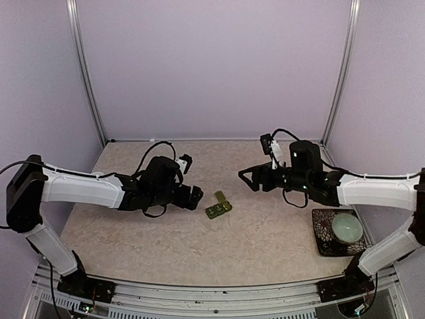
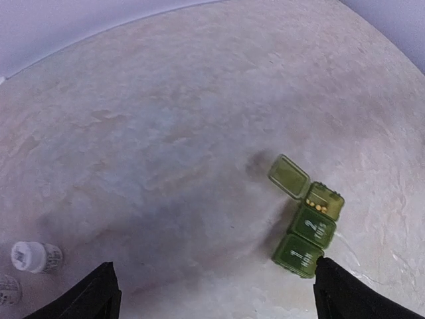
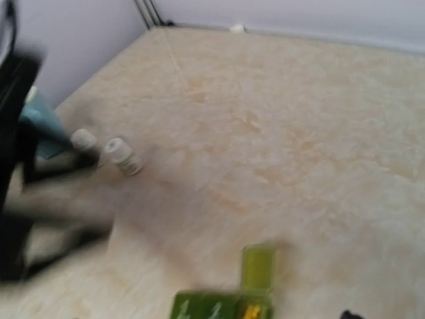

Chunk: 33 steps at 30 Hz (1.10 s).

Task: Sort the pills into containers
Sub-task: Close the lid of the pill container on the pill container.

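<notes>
The dark green three-compartment pill box [image 1: 218,207] lies on the table between the arms. In the left wrist view the pill box [image 2: 307,227] has its end lid [image 2: 289,176] flipped open, with small yellow pills [image 2: 319,207] in that compartment; the two compartments marked 1 and 2 are shut. My left gripper [image 2: 214,264] is open and empty, and its right finger [image 2: 345,292] is just beside compartment 1. My right gripper [image 1: 248,179] is open and empty, hovering to the right of and behind the box. The blurred right wrist view shows the box [image 3: 222,307] at its bottom edge.
Two small white-capped vials [image 3: 123,156] lie near a light blue mug [image 3: 43,126] under the left arm; both vials [image 2: 36,257] also show in the left wrist view. A pale green bowl [image 1: 346,227] sits on a dark tray [image 1: 323,244] at the right.
</notes>
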Available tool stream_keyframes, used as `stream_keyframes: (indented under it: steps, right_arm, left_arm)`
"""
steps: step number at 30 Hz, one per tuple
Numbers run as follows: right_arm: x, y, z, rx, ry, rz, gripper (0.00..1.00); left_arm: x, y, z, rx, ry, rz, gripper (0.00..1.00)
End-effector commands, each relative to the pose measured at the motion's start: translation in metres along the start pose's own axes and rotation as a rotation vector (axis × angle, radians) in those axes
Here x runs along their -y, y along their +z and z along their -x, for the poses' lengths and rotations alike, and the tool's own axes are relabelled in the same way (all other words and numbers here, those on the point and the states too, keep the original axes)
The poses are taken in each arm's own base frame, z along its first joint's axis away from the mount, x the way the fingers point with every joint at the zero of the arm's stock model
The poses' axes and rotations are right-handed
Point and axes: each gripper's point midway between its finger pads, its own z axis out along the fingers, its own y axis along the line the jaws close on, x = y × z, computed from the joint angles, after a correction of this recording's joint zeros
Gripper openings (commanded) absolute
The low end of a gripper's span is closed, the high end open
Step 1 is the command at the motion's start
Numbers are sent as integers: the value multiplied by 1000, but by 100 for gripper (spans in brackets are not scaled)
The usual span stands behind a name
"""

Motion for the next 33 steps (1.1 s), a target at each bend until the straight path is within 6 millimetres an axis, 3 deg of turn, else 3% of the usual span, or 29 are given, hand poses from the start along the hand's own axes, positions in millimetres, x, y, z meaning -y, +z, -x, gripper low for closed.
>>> stream_keyframes:
  steps: [1, 6, 16, 22, 33]
  right_arm:
    - [7, 38, -14, -198, 30, 190, 82]
    - [24, 88, -26, -338, 15, 298, 80]
    - [40, 145, -59, -491, 7, 430, 78]
    - [45, 158, -77, -545, 18, 465, 78]
    - [44, 154, -113, -614, 55, 533, 76]
  left_arm:
    - [41, 15, -32, -65, 75, -130, 99]
    - [60, 36, -60, -141, 128, -146, 99]
    - [64, 49, -67, -166, 121, -147, 99]
    - [59, 55, -69, -173, 125, -114, 99]
    - [52, 59, -70, -178, 128, -79, 99]
